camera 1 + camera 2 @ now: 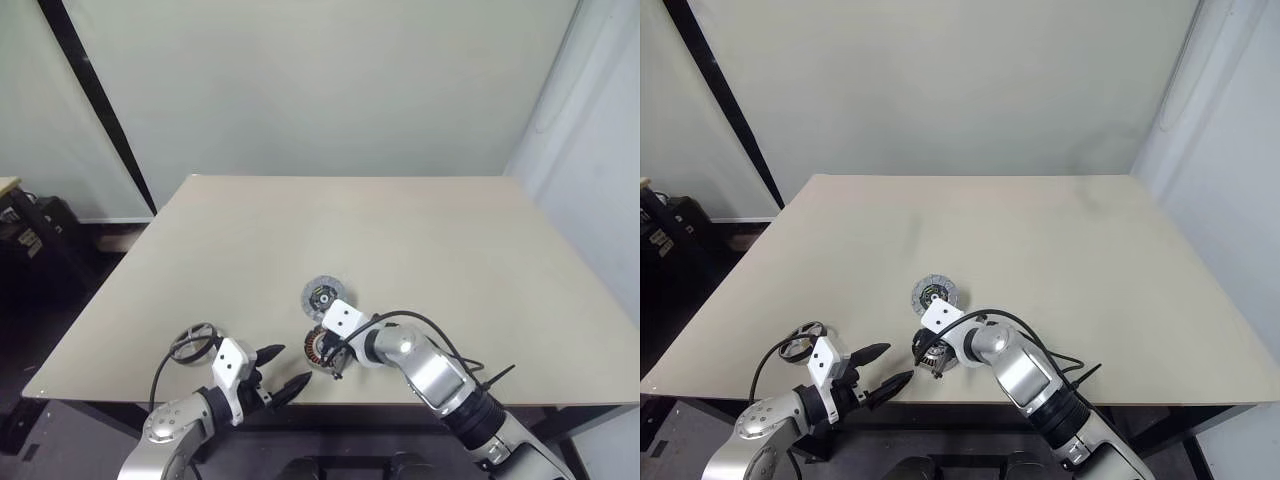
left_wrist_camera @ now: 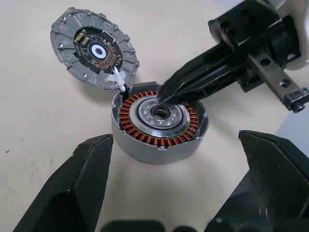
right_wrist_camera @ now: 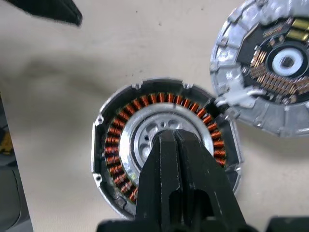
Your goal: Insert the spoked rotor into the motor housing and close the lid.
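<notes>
Motor housing (image 2: 159, 121) rotorless, lid (image 2: 94, 53) open.

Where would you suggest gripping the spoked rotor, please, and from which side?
Grip the spoked rotor by its thin outer rim, coming from above. It appears to lie flat near the table's front left edge, so its side offers little to pinch. The open left gripper is nearest.

Open motor housing (image 2: 158, 126) with copper windings, hinged lid (image 2: 94, 48) flat beside it, spoked rotor (image 1: 193, 343) well apart.
</notes>
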{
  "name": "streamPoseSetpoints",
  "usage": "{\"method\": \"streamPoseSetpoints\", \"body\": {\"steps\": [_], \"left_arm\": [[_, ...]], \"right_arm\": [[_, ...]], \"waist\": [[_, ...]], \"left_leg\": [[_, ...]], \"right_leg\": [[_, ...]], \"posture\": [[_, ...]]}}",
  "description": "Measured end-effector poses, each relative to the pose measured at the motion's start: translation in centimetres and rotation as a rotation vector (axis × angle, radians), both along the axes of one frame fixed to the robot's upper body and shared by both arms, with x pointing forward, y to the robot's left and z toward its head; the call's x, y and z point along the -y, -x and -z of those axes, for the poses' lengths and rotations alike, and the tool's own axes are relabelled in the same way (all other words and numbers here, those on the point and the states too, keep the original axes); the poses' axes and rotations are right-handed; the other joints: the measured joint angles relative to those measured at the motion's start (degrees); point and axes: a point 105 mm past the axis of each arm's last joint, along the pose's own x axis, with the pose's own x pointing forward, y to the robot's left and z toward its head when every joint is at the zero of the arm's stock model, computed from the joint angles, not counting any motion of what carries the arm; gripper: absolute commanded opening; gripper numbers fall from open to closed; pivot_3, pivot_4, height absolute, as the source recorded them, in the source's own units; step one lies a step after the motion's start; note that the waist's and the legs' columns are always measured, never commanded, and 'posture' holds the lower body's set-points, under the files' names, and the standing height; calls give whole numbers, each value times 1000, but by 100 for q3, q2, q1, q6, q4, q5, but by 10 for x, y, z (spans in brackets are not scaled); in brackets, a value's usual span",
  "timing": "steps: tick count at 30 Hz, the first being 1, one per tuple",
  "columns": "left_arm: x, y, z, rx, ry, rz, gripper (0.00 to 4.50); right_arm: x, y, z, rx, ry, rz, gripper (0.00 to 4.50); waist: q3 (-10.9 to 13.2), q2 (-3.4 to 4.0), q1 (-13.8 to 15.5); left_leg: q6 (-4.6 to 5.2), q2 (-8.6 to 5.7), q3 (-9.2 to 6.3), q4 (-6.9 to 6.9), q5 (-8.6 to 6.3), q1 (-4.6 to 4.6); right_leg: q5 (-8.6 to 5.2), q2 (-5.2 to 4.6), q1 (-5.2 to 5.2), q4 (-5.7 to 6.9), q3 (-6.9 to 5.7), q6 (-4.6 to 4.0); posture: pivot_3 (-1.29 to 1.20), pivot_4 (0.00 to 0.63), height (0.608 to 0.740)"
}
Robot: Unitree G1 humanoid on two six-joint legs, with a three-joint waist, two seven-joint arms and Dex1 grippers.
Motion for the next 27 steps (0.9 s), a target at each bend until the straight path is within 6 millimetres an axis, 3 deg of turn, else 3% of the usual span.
{"method": "streamPoseSetpoints", "body": {"steps": [27], "left_arm": [[0, 2, 0, -2, -1, 0, 4500]], "right_arm": [[-4, -2, -3, 35, -13, -3, 32]], "waist": [[-1, 0, 1]], "left_leg": [[0, 0, -1, 1, 0, 0]], "right_leg": [[0, 0, -1, 1, -1, 0]], "posture": [[0, 0, 740]]}}
